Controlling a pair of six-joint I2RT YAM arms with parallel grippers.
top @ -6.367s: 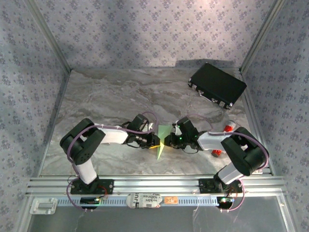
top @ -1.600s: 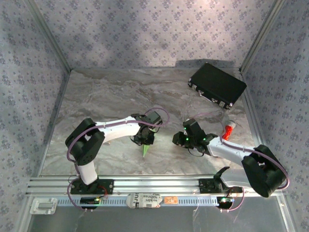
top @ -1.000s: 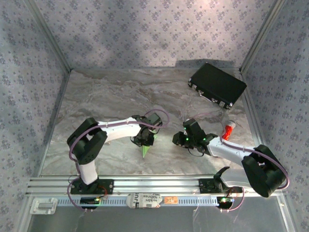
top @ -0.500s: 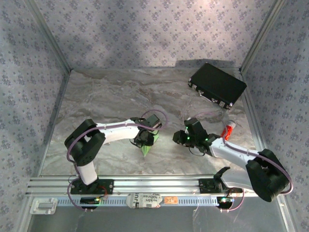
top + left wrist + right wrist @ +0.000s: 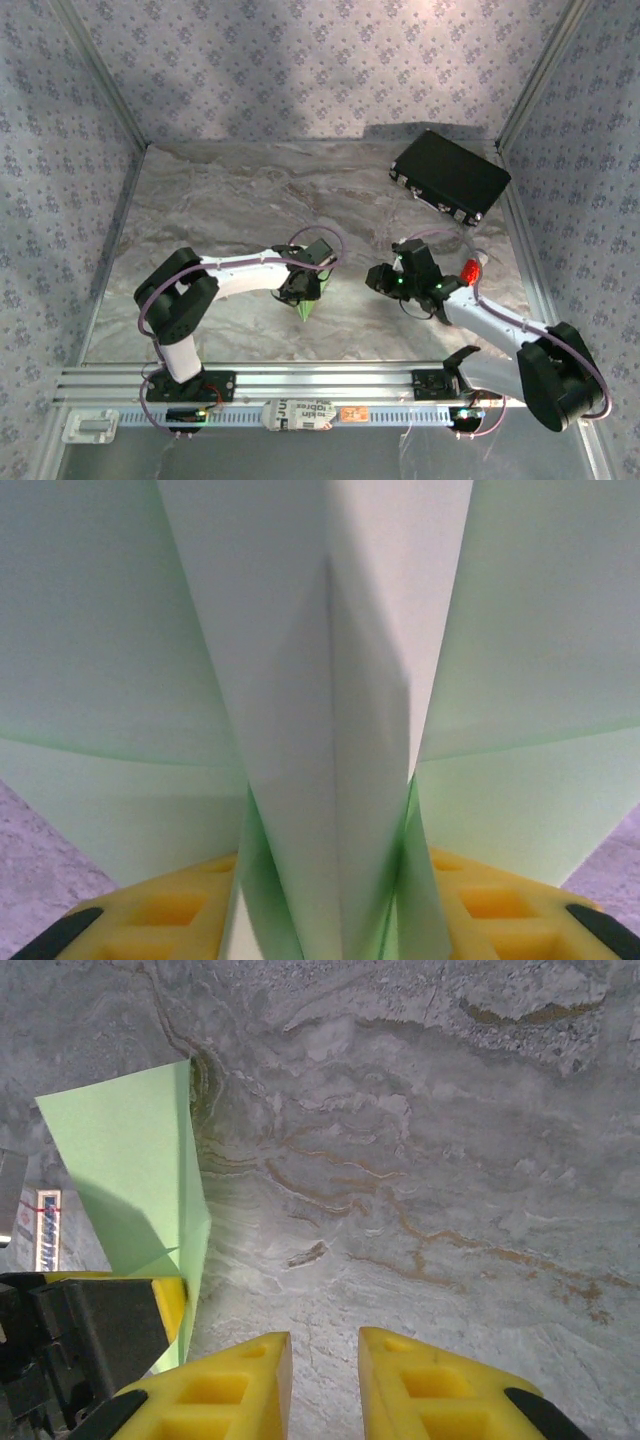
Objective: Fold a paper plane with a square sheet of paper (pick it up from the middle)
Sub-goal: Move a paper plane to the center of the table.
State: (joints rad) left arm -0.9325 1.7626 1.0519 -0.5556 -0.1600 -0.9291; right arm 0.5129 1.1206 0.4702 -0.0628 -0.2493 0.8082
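The paper plane (image 5: 305, 306) lies on the marble table (image 5: 220, 210) near the front centre. It is a narrow pale green dart with its point toward the near edge. Its centre fold stands between the yellow fingers (image 5: 160, 920) of the left gripper (image 5: 303, 288); whether they pinch the fold or stand loose cannot be determined. The right gripper (image 5: 325, 1360) is positioned just right of the plane, apart from it, fingers slightly parted and empty. A black case (image 5: 450, 177) lies at the far right corner.
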